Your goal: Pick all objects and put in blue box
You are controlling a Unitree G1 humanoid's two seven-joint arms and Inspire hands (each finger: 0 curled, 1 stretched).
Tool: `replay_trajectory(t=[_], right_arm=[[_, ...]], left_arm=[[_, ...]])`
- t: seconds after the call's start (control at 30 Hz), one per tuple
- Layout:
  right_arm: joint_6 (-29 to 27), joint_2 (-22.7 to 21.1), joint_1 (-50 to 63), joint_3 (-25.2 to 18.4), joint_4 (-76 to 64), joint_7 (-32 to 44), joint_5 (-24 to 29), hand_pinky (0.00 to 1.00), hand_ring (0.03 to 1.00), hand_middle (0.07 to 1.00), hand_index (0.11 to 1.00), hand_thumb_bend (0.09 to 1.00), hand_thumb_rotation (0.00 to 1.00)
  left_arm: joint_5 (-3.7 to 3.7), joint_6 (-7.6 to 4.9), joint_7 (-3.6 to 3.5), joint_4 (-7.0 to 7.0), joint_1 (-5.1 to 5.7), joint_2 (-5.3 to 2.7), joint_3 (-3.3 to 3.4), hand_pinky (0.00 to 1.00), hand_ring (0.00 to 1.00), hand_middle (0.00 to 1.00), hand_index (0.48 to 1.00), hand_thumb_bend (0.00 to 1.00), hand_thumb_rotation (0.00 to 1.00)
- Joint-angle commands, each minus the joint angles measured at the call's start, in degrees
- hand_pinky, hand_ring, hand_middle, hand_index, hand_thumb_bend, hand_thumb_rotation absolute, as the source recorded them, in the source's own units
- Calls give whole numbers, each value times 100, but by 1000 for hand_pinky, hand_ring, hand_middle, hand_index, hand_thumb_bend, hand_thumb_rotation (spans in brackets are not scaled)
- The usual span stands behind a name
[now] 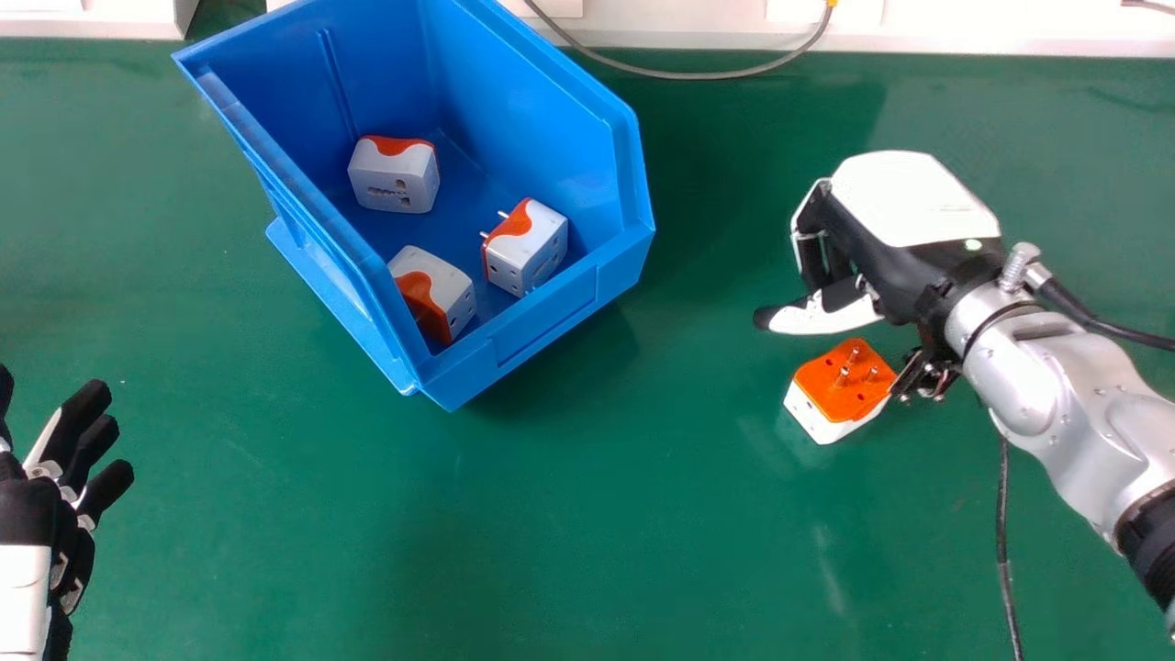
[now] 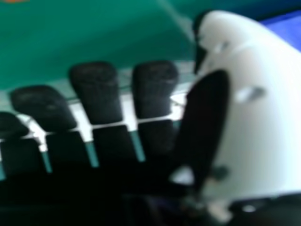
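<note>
The remaining adapter [image 1: 840, 390] is seen on the green table [image 1: 587, 514], just on the robot's side of the right hand [image 1: 909, 202], which is relaxed and empty; the left hand [image 1: 27, 514] is shown at the head view's left edge. An orange, pronged face is turned upward over a white, boxy body.

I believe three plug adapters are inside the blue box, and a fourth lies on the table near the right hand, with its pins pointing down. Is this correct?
Not fully: the fourth adapter has its pins pointing up, in the head view. It lies on the table near the right hand, and three others are inside the blue box.
</note>
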Motion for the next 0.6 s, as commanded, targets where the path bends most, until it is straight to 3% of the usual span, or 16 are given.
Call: replay_trajectory(t=[0.0, 0.03, 0.07, 0.1, 0.27, 0.4, 0.57], right_arm=[[711, -284, 353, -322, -1232, 407, -77, 263, 322, 371, 361, 453, 483], [899, -316, 459, -374, -1510, 523, -115, 318, 390, 440, 436, 503, 522], [1066, -337, 560, -428, -1757, 626, -139, 432, 535, 588, 594, 623, 608], [1204, -371, 679, -492, -2000, 699, -160, 476, 593, 648, 658, 677, 641], [1335, -713, 1182, -700, -2757, 893, -222, 703, 824, 869, 865, 861, 708], [1332, -787, 1403, -805, -2932, 936, -234, 753, 878, 920, 907, 915, 713], [1496, -691, 1510, -859, -2949, 957, -274, 837, 928, 967, 950, 990, 683]], left_arm=[[53, 8, 79, 16, -61, 40, 8, 932, 954, 950, 1000, 936, 957], [65, 19, 85, 20, -79, 41, 8, 932, 953, 949, 1000, 935, 957], [77, 35, 92, 24, -106, 45, 7, 931, 952, 949, 1000, 930, 957], [85, 56, 102, 18, -132, 48, 2, 931, 952, 949, 1000, 928, 957], [141, 68, 146, 118, -273, 93, -9, 935, 954, 950, 1000, 913, 960], [171, 45, 137, 246, -399, 134, 4, 937, 955, 951, 1000, 905, 963], [138, 98, 135, 339, -529, 175, 10, 936, 954, 950, 1000, 899, 966]])
